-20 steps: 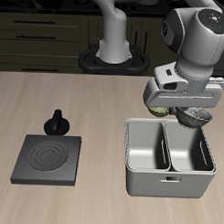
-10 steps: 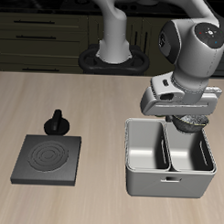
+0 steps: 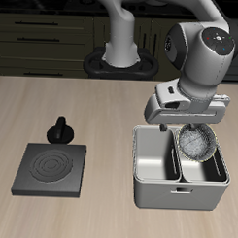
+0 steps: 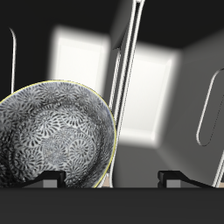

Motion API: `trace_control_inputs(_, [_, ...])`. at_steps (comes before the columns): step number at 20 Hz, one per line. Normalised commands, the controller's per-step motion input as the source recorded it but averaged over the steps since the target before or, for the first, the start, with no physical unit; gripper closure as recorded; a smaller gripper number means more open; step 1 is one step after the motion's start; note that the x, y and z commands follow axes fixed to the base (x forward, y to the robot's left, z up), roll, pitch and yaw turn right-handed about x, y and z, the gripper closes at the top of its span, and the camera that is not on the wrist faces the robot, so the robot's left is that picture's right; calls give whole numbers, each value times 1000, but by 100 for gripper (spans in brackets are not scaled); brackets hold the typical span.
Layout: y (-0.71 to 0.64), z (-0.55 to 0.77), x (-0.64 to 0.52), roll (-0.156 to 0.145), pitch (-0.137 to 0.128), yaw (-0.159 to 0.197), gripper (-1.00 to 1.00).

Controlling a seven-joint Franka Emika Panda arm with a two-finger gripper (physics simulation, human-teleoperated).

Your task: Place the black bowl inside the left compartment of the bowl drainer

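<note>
Bowl is tilted over the drainer, near the well's back rim.

The tool appears open and off the bowl's rim, though its fingers barely show. Judged from here, a release this high and this tilted could let the bowl clip the divider or land on edge; a drift sideways would drop it in the wrong well. The plate and a small black knobbed object sit well apart on the surface, blocking nothing.
</note>
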Motion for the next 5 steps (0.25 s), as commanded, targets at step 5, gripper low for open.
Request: trace_control_inputs(5, [-21,246,-124,12,-47,14,-100])
